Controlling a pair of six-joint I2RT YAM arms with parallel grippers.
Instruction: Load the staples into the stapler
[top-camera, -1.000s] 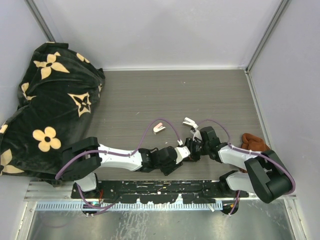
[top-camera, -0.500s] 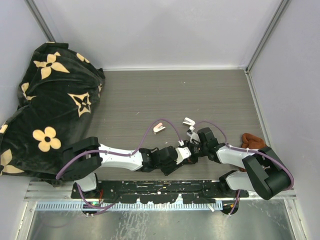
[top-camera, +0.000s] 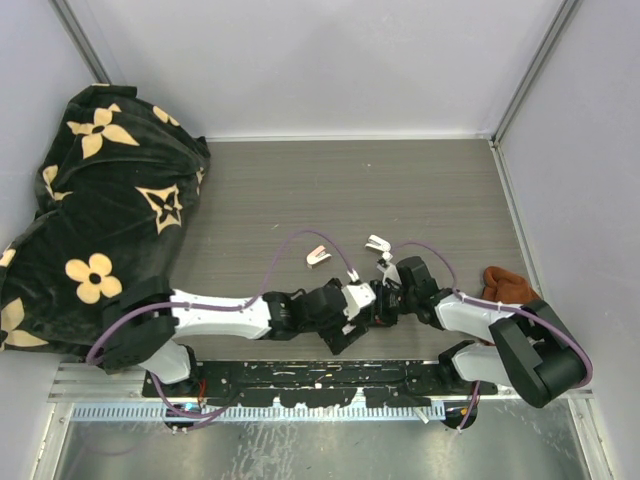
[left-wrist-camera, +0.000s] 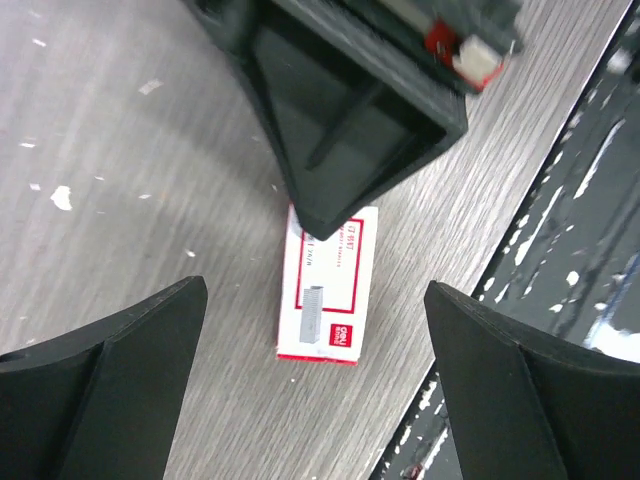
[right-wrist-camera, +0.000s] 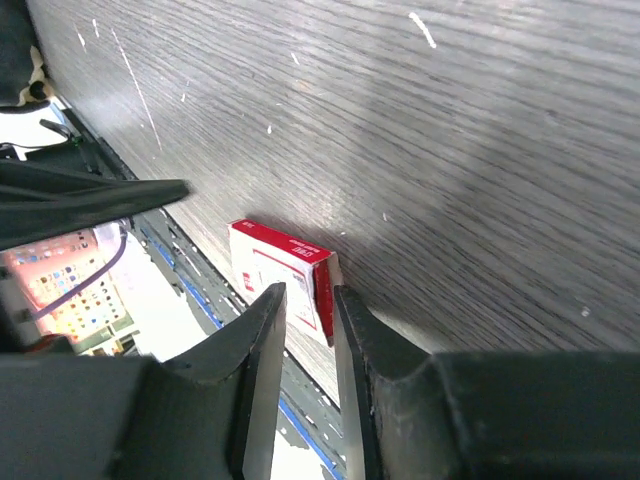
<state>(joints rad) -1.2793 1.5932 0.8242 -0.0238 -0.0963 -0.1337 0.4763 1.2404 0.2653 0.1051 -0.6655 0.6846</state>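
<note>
Red-white staples (left-wrist-camera: 328, 285) only show on wrist cams; left gripper (left-wrist-camera: 312, 300) gapes wide, right gripper (right-wrist-camera: 308, 292) narrow, grip unclear.

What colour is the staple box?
The box is white with red edges; left wrist view shows it best.

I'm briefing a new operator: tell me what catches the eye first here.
A big black fabric with cream flowers is heaped at the left edge of the table. Near the front edge a small red-and-white staple box lies flat on the wood. The left claw hangs wide open above it, and the right claw stands at one end of it, jaws narrowly apart.
</note>
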